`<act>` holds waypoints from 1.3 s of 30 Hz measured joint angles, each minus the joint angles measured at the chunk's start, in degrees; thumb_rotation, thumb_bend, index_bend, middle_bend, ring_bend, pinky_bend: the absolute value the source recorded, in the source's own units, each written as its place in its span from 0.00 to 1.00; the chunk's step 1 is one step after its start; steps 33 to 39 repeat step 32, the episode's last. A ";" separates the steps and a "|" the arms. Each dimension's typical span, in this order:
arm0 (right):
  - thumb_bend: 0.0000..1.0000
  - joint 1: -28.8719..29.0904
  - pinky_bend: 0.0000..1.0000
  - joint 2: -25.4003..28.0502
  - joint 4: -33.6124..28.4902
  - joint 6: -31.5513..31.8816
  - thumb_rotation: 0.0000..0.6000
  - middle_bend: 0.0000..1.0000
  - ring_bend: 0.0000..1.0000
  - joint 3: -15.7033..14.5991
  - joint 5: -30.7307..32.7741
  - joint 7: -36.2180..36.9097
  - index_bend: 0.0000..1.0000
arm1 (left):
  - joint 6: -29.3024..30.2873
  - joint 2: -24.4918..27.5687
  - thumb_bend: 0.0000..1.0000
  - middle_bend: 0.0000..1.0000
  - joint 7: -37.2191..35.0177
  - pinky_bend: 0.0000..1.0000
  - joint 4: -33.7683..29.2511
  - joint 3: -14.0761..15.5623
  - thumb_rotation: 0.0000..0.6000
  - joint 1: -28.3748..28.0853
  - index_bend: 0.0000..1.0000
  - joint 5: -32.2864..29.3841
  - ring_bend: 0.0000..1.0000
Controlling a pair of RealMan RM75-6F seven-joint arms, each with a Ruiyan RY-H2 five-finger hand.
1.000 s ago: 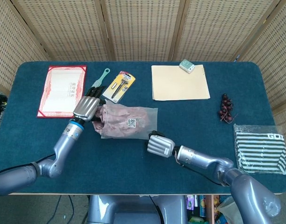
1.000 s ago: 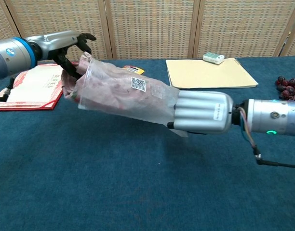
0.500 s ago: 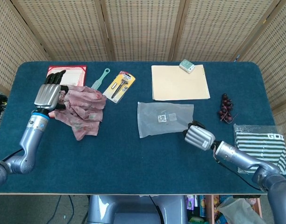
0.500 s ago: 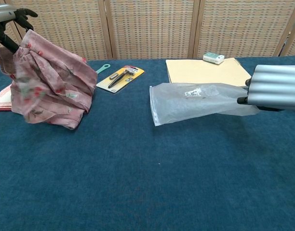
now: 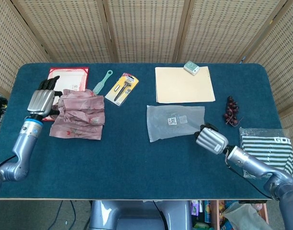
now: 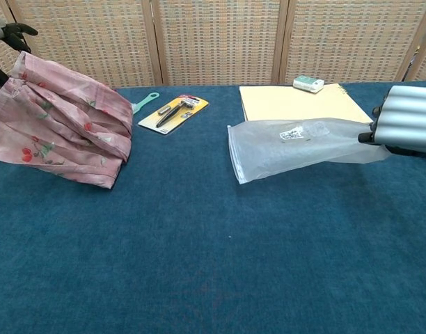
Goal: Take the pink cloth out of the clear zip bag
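From the head view, my left hand (image 5: 41, 100) at nine o'clock grips the pink cloth (image 5: 78, 115), which is fully out and well apart from the clear zip bag (image 5: 175, 121) near centre; my right hand (image 5: 211, 140), at four o'clock, pinches the bag's closed end. From the chest view, the bag hangs empty and the cloth's lower edge rests on the table (image 6: 213, 264); I judge only letting go remains.

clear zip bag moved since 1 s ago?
Yes. The clear zip bag went right: it lay below the razor pack, now below the tan folder, emptied, held by the right hand.
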 measured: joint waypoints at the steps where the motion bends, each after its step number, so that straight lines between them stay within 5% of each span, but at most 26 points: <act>1: 0.07 -0.26 0.13 0.01 -0.12 -0.04 1.00 0.15 0.13 0.32 0.45 0.15 0.08 | 0.06 0.60 0.11 0.00 0.45 0.00 -0.60 0.09 1.00 0.22 0.00 -0.12 0.00; 3: 0.00 -1.30 0.00 0.20 -0.90 -0.92 1.00 0.00 0.00 1.61 2.63 -0.48 0.00 | 0.85 1.74 0.09 0.00 0.99 0.00 -1.86 0.18 1.00 0.82 0.00 0.08 0.00; 11: 0.00 -5.56 0.00 5.06 -16.68 -2.59 1.00 0.00 0.00 6.54 11.02 -5.90 0.00 | 10.01 10.57 0.06 0.00 1.86 0.00 -15.69 0.43 1.00 5.88 0.00 3.15 0.00; 18: 0.00 -12.07 0.00 10.64 -30.26 4.07 1.00 0.00 0.00 10.41 15.33 -5.49 0.00 | 19.54 16.20 0.06 0.00 3.59 0.00 -24.68 2.25 1.00 13.21 0.00 7.01 0.00; 25: 0.00 -17.67 0.00 11.09 -35.12 11.17 1.00 0.00 0.00 11.52 16.10 0.05 0.00 | 30.06 16.38 0.06 0.00 5.89 0.00 -31.21 5.71 1.00 21.13 0.00 9.71 0.00; 32: 0.00 -24.11 0.00 9.18 -39.28 16.74 1.00 0.00 0.00 11.54 17.37 7.81 0.00 | 39.34 12.01 0.06 0.00 5.64 0.00 -30.82 11.56 1.00 29.21 0.00 17.48 0.00; 39: 0.00 -24.11 0.00 9.18 -39.28 16.74 1.00 0.00 0.00 11.54 17.37 7.81 0.00 | 39.34 12.01 0.06 0.00 5.64 0.00 -30.82 11.56 1.00 29.21 0.00 17.48 0.00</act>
